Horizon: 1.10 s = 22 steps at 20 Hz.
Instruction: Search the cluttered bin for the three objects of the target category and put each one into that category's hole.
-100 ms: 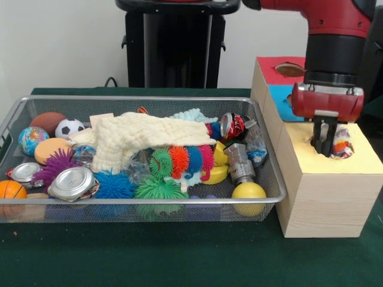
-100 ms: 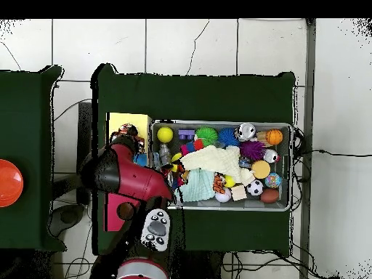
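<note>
Green cloth covers the tabletop [image 1: 179, 257], which carries a wire bin [image 1: 143, 101] and, beside it, a wooden box [image 1: 326, 197] with yellow, blue and red top panels. Front view: the hand [image 1: 324, 144] hangs over the hole [image 1: 335, 146] in the yellow panel, its fingers lowered into the opening; they are closed, but whether on anything cannot be told. A multicoloured object [image 1: 342, 146] sits in that hole just beside the hand, partly hidden. A second hole [image 1: 290, 69] shows in the red panel behind the hand. Overhead view: the red arm [image 2: 134, 178] covers most of the box, leaving only parts of the yellow, blue and red panels exposed, and the hand itself is hidden. This view shows the whole bin [image 2: 221, 125] to the side of the arm. Bin contents, front view: a cream knitted cloth [image 1: 143, 140] on top of the heap, spiky rubber balls [image 1: 157, 188] in several colours, a crushed red can [image 1: 233, 125], a silver can [image 1: 73, 183], a yellow ball [image 1: 249, 191], a soccer ball [image 1: 69, 127], a globe ball [image 1: 32, 140] and an orange basketball [image 1: 12, 190].
</note>
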{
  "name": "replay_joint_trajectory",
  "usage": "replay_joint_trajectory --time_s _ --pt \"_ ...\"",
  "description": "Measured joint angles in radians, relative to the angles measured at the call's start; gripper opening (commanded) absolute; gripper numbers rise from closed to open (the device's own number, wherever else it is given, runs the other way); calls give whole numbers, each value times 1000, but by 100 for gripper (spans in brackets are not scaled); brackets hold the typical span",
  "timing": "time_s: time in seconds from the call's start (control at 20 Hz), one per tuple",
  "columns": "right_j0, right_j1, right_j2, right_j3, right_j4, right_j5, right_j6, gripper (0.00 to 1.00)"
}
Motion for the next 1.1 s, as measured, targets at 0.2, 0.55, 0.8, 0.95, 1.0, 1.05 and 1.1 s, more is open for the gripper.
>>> replay_joint_trajectory --time_s 0.2,0.55,0.8,0.95,1.0,1.05,1.1 --pt "-22 33 33 -12 -7 -58 0 0" --pt "-37 36 53 -16 -14 -88 0 0" --pt "-27 27 47 -15 -14 -60 0 0" --pt "-10 11 29 -15 -12 3 0 0" --pt "2 1 15 -15 -12 48 0 0" --pt "7 -5 9 -15 -12 70 0 0" --pt "12 -10 2 -15 -12 92 0 0"
